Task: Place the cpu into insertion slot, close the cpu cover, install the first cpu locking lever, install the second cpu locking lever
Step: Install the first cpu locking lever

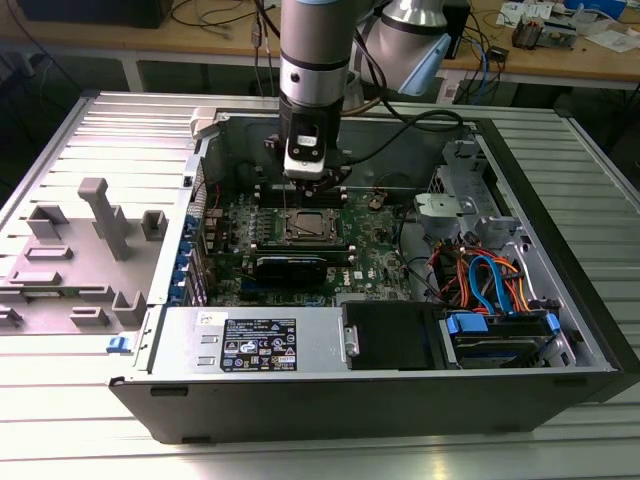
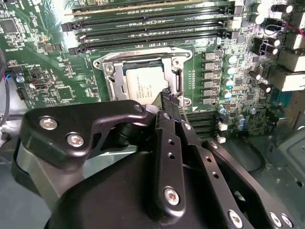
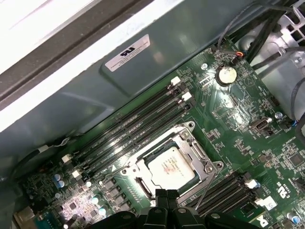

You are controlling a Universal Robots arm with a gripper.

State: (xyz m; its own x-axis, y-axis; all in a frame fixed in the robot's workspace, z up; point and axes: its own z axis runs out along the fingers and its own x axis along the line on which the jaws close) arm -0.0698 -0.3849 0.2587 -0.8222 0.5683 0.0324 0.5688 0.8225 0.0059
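The computer case (image 1: pixel 380 400) lies on its side on the bench (image 1: pixel 90 120) with the open face up. This probably gives the arm (image 1: pixel 315 60) access from above to the green circuit board (image 3: pixel 238 124).

The gripper (image 3: pixel 165 194) hangs just over one edge of the insertion slot (image 1: pixel 305 228). Its fingers are pressed together with nothing between them, likely to form one narrow pushing tip.

The cpu cover (image 3: pixel 198 150), a silvery frame, lies flat around the cpu (image 3: pixel 171 167). The chip's dull grey top shows through the cut-out. A thin wire lever (image 3: pixel 206 192) runs alongside.
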